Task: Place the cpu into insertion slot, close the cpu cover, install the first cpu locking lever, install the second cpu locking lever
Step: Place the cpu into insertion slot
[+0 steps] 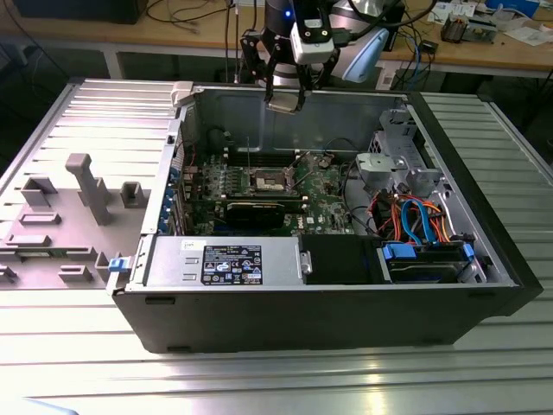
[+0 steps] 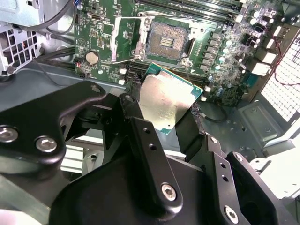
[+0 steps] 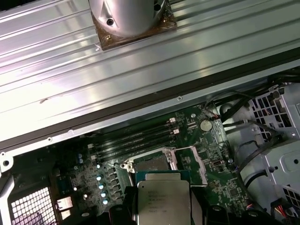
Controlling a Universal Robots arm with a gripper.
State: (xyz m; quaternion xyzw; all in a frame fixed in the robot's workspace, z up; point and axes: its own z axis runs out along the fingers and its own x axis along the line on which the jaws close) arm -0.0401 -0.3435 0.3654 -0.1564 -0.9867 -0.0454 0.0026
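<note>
Item: gripper (image 1: pixel 285 97), closed on the cpu (image 2: pixel 165 104), with its black fingers (image 2: pixel 132 112) gripping two opposite edges. The chip's silvery top face shows in both wrist views.
Location: the cpu is held in the air over the open computer case (image 1: pixel 346 322), near the case's far wall in the exterior view and well above the motherboard (image 2: pixel 96 28).
Item: insertion slot (image 2: pixel 168 41), bare, with its pin field exposed on the motherboard beneath the cpu.
Item: cpu cover (image 2: pixel 114 41), swung open off the slot and sitting at one side of it.

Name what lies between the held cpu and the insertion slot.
Nothing: in the exterior view the cpu, held by the gripper, hangs high over the case, with bare air down to the insertion slot.
</note>
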